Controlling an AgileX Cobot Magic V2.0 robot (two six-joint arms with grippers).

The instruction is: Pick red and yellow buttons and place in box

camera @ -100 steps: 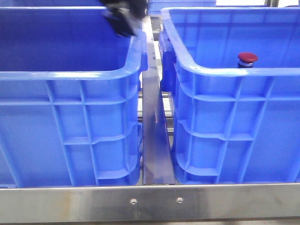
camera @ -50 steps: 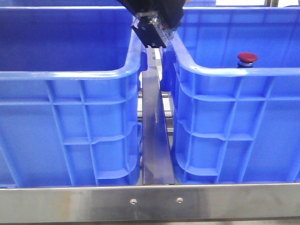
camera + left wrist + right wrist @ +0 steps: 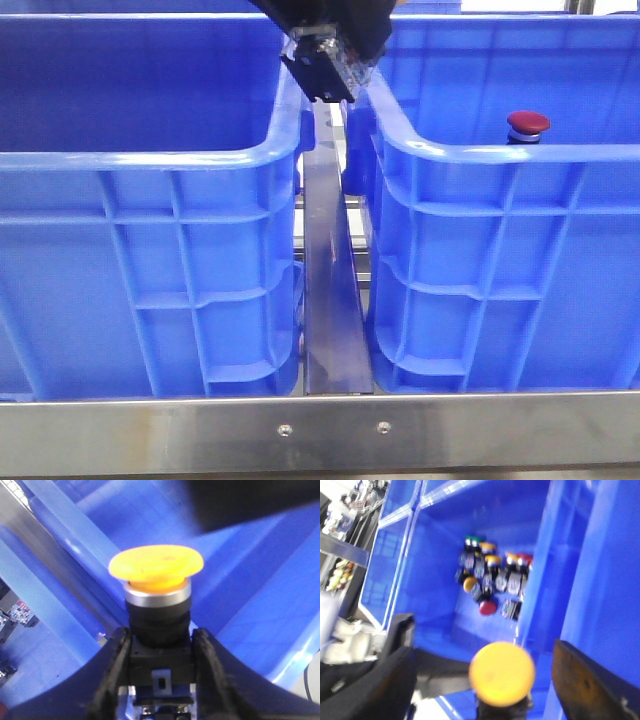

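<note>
While the left gripper (image 3: 161,677) pinches the orange-yellow mushroom-cap button (image 3: 156,567) over the narrow gap between two big blue plastic crates (image 3: 150,250), the right gripper's (image 3: 480,680) wide-open fingers hold nothing.

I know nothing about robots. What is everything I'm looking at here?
Left crate: one, blue, left side.
Right crate: one, blue, right side.
Red button: one, inside right crate.
Yellow button: one, held over the gap between the crates.
Button pile: several, mixed red, yellow and green caps, on a crate floor.
Metal rail: one, silver, between crates.
Frame bar: one, silver, along the front.
Left gripper: jaws shut on yellow button.
Right gripper: jaws open.
</note>
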